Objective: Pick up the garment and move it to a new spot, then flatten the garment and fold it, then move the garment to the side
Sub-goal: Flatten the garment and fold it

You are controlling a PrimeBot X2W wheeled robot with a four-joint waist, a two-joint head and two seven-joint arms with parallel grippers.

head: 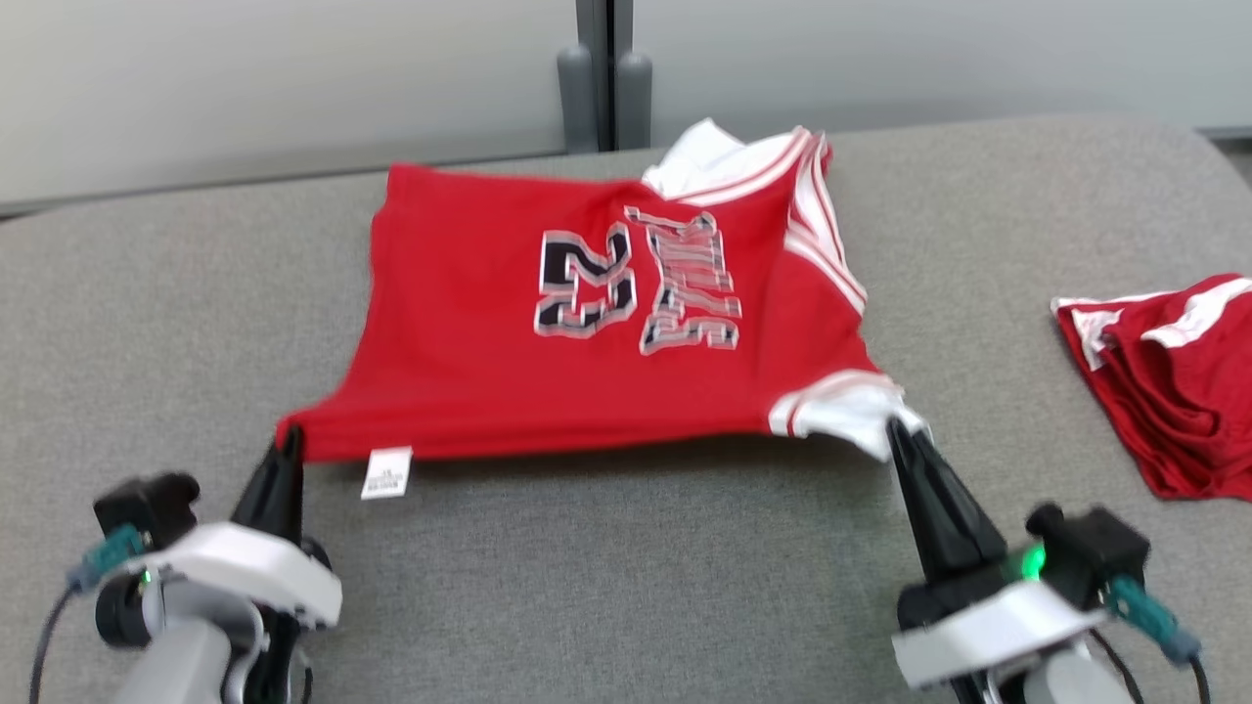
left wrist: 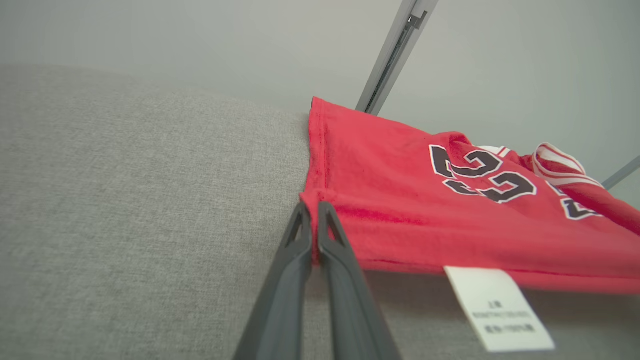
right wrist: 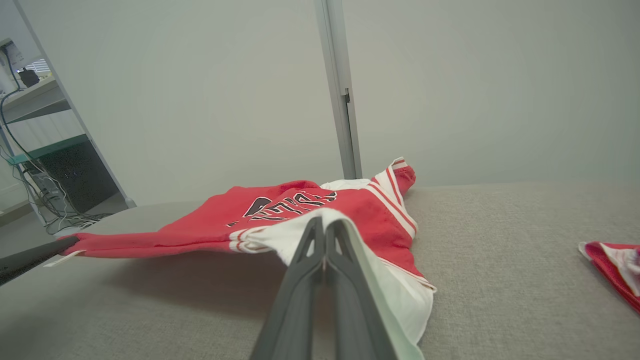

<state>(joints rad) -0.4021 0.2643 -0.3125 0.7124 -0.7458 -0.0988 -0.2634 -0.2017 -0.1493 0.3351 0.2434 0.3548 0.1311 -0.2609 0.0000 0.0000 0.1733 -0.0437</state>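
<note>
Head view: red basketball jersey. Lies number-up on grey fabric surface, near edge raised and taut. Hangs between left gripper, pinching the hem corner, and right gripper, pinching white armhole trim; likely tensioned to flatten wrinkles.

A grey woven surface with a rounded far edge fills the foreground. Behind it, plain pale wall panels meet at a grey upright post with two rounded grey caps at its foot. In the right wrist view, past the left end of the panels, stand a desk with a green edge, a dark computer tower beneath it and loose cables by the floor, all in soft, even light.
</note>
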